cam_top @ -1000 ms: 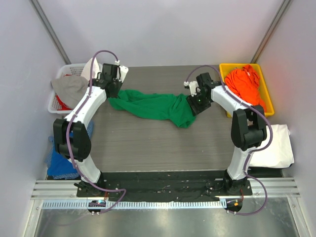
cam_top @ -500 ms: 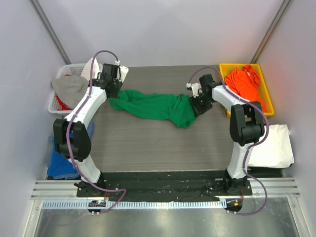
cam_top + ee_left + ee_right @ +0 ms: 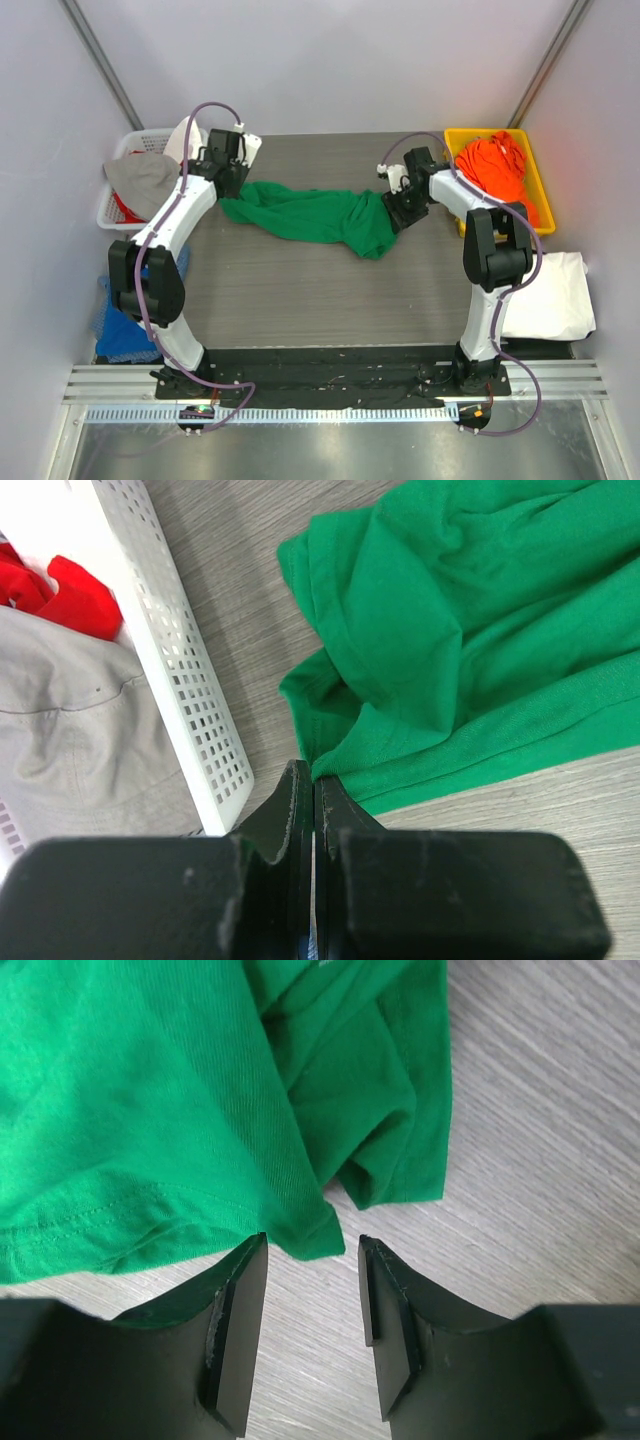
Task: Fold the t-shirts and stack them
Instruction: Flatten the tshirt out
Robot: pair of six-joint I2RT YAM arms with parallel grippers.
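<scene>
Table: dark wood-grain top (image 3: 300,290) between pale walls, with both arms reaching over its far half.
Green t-shirt (image 3: 310,215): lies on the table as a rumpled rope of cloth strung between the two grippers, not spread flat, nothing folded yet.
Other shirts: the orange t-shirt (image 3: 497,172) is heaped in the yellow bin (image 3: 480,131) at the far right; the white t-shirt (image 3: 555,295) sits off the table's right side.
Left gripper (image 3: 313,780): jaws pressed together, tips right at the shirt's left corner, just beside the white basket (image 3: 190,700). Whether any hem is nipped between them I cannot tell.
Right gripper (image 3: 310,1260): jaws about half apart, standing either side of the shirt's hemmed right corner, not closed on it.
Risk, right side: only a small tongue of corner sits between the jaws; closing from here could catch one layer or miss, and the corner would slip out on the lift.
Risk, layers: the cloth is doubled over beside that corner, so a deep bite may grab the fold too and keep the shirt bunched.
Risk, left side: if those tips hold nothing, any pull from the right would just drag the whole shirt across the table.
Risk, basket: a sideways move by the left arm could knock the basket wall.
</scene>
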